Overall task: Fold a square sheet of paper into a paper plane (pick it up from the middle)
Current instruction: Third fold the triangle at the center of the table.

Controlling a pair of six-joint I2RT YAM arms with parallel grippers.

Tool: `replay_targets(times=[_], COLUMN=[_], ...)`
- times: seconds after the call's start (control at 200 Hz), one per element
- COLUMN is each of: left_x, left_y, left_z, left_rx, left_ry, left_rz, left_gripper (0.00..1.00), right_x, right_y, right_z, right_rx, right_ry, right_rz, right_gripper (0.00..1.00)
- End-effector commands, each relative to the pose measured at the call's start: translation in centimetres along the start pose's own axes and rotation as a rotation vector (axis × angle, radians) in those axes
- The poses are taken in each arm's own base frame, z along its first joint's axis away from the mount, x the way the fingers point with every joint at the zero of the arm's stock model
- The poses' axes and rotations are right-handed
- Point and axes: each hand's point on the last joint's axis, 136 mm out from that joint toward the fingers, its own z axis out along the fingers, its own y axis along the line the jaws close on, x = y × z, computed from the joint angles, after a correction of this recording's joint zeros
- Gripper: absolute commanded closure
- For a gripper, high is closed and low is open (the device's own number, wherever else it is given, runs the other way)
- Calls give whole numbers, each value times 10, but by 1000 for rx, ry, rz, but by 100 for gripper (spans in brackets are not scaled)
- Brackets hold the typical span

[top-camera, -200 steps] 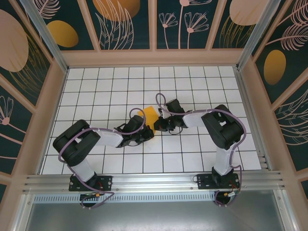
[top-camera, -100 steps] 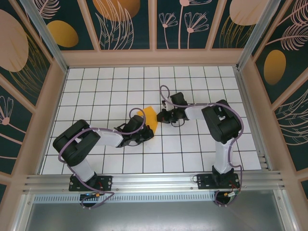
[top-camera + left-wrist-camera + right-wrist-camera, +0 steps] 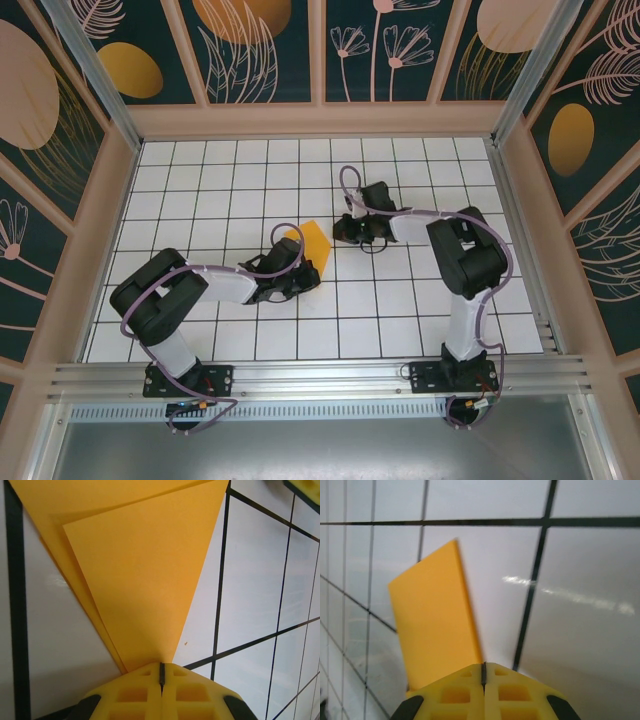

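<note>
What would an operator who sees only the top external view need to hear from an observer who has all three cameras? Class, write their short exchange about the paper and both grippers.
Operator: Does the left gripper have hold of the paper?
Observer: It seems so. In the left wrist view its jaws are shut, and the folded paper's pointed corner runs into the seam between them.
Operator: And is the right gripper holding it too?
Observer: Apparently not. In the right wrist view its jaws are shut, and the paper lies ahead, off to the left of the seam.
</note>
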Motion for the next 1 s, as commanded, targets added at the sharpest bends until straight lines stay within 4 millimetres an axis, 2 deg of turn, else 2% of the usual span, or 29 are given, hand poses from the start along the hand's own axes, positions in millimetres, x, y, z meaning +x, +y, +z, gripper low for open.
replay_targets(times=[0.0, 0.17, 0.345, 0.56, 0.585, 0.666, 0.886, 0.996], left_x=[27, 25, 23, 30, 29, 34, 55, 51], left_y=[62, 59, 54, 48, 39, 35, 28, 28], left_z=[2, 1, 1, 0, -5, -9, -8, -8], left_rx=[-231, -223, -202, -160, -133, -114, -99, -120], left_ry=[80, 69, 63, 99, 89, 97, 149, 130], left_rz=[-9, 0, 14, 53, 63, 82, 132, 141], left_gripper=[100, 100, 100, 100, 100, 100, 100, 100], right_x=[21, 58, 77, 79, 80, 80, 80, 79], right_y=[25, 28, 20, -6, -9, -16, -21, -19], right_z=[-7, 9, 21, 29, 29, 31, 33, 31], right_rx=[-46, -58, -47, 82, 95, 119, 138, 138], right_ry=[28, 113, 173, 192, 196, 195, 199, 197], right_rz=[-21, 3, 23, 73, 82, 103, 127, 127], right_gripper=[94, 94, 95, 95, 95, 95, 95, 96])
